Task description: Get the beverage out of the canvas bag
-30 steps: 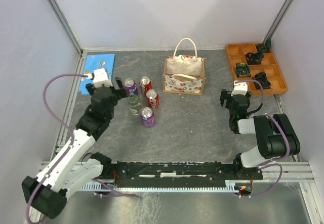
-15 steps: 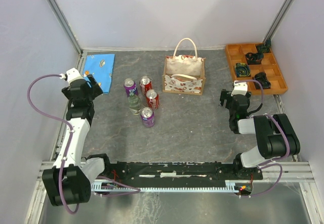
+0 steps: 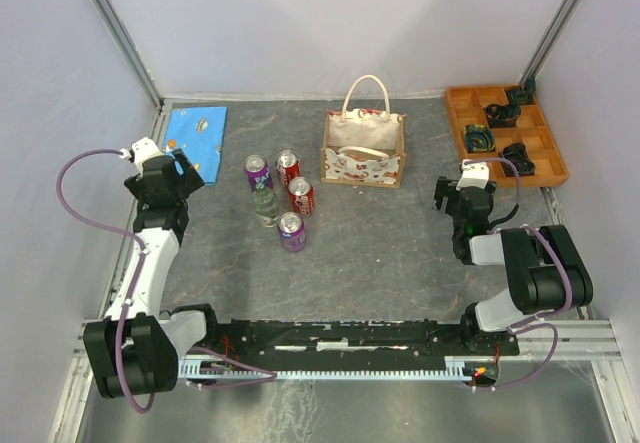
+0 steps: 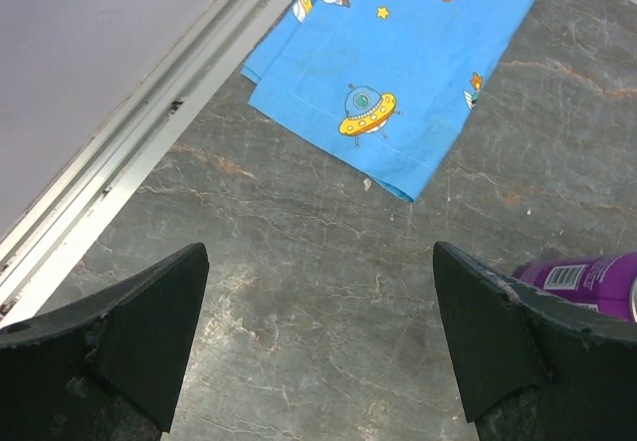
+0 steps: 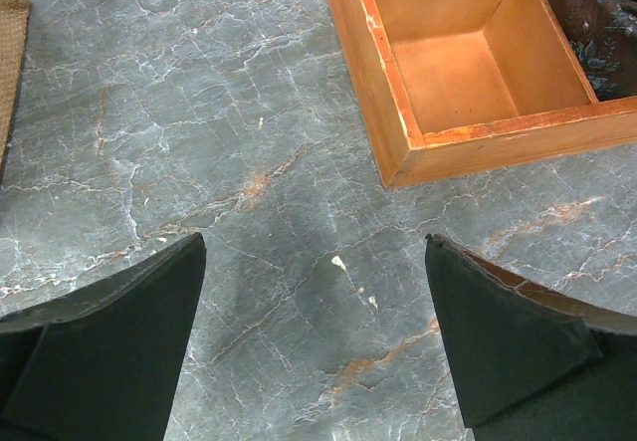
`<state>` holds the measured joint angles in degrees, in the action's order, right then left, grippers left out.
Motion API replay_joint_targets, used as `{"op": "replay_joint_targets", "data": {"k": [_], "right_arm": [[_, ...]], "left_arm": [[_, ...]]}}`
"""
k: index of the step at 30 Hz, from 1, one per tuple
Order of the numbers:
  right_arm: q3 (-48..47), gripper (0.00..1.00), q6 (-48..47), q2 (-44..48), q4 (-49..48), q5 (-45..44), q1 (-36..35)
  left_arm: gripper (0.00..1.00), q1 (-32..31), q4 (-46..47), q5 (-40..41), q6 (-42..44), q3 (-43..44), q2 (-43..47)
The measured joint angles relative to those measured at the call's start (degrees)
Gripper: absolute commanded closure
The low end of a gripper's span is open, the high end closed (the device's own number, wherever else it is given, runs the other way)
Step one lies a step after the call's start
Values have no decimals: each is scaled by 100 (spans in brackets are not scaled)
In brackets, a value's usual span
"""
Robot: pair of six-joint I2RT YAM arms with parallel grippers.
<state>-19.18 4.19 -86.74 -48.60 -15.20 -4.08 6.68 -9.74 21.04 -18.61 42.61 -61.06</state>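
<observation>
- My left gripper is released, jaws spread, nothing between them, above the tabletop near a blue cloth.
- My right gripper is likewise released, beside the orange tray.
- The canvas bag stands upright mid-tabletop, cans to its left.

No legible text, purple can label print too small to read
</observation>
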Motion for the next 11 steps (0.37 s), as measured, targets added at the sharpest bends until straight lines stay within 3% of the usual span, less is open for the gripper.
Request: {"op": "replay_joint_targets", "data": {"k": [11], "right_arm": [[0, 1, 0, 0, 0, 0, 0]], "left_arm": [[1, 0, 2, 343, 0, -90, 273]]}}
